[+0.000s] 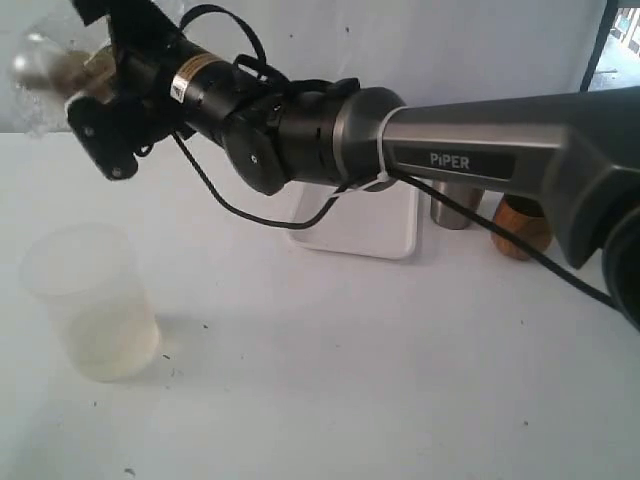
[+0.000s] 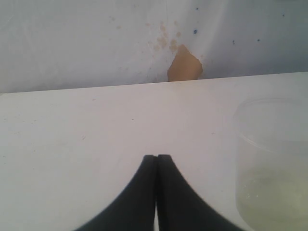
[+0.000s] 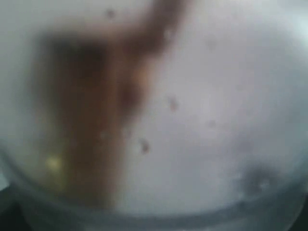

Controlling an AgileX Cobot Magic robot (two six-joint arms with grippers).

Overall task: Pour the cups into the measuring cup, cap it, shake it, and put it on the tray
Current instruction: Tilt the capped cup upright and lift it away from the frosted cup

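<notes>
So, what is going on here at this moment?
The right end effector has reached across to the far left and holds the clear measuring cup up in the air. The cup looks blurred, perhaps from shaking, so I cannot tell if it is capped. It is not yet on the tray. The tumbler and wooden cup stand beside the tray. The left end effector is shut and empty above the table, near a frosted cup.

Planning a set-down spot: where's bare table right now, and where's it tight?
Free: the near table stretch right of the frosted cup, in front of the tray. Crowded: far right, steel tumbler and wooden cup close together behind the right arm.
</notes>
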